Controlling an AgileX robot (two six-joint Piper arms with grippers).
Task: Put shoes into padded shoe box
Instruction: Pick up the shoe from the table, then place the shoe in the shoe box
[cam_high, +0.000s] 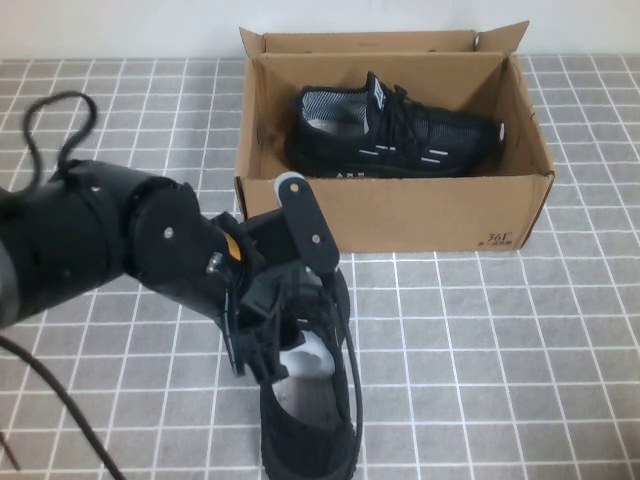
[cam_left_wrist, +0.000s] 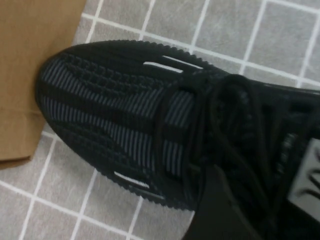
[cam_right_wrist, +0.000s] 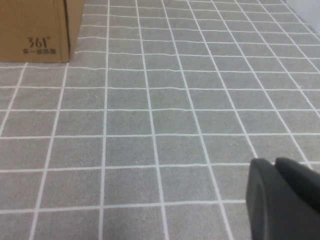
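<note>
Brown corrugated cardboard box held one black knit sneaker; near half free. Left gripper over second black sneaker on grey tiled counter, jaws' state untellable. Right gripper: low over bare tiles, jaws together.

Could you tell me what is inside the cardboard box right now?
One black sneaker lies in the box; the near wall hides the floor. Left gripper is at the second sneaker; right gripper hovers over tiles.
</note>
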